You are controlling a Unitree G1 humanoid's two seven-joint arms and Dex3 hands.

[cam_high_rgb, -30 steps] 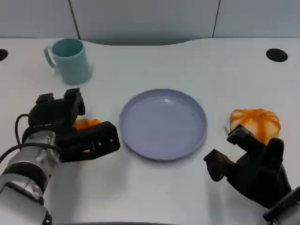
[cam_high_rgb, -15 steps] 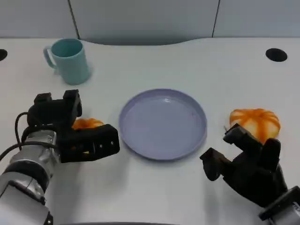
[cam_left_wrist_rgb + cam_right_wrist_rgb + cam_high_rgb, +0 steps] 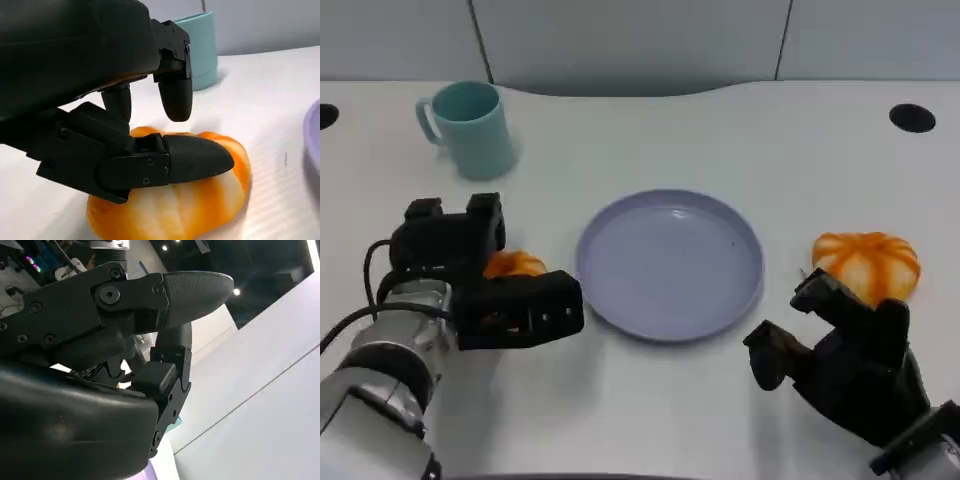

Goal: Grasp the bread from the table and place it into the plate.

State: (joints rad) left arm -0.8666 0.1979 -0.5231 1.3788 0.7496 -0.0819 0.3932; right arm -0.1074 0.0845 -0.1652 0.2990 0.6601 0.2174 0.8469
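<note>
An orange and white bread (image 3: 513, 265) lies on the white table left of the lilac plate (image 3: 670, 265). My left hand (image 3: 480, 285) straddles it, fingers behind and thumb in front. In the left wrist view the thumb (image 3: 192, 162) lies against the bread (image 3: 170, 210) while a finger (image 3: 175, 97) hangs just above it with a gap. A second, larger bread (image 3: 866, 262) sits right of the plate. My right hand (image 3: 840, 365) hovers just in front of it, fingers mostly closed and holding nothing; its fingers (image 3: 195, 287) point up at a wall.
A teal mug (image 3: 470, 128) stands at the back left, also in the left wrist view as the mug (image 3: 202, 50) behind the bread. The plate's rim (image 3: 314, 135) shows beside the bread. A dark hole (image 3: 912, 117) marks the table's back right.
My left hand has stayed in place around the small bread. My right hand has edged slightly left and toward the near edge. Plate, mug and larger bread stayed put.
</note>
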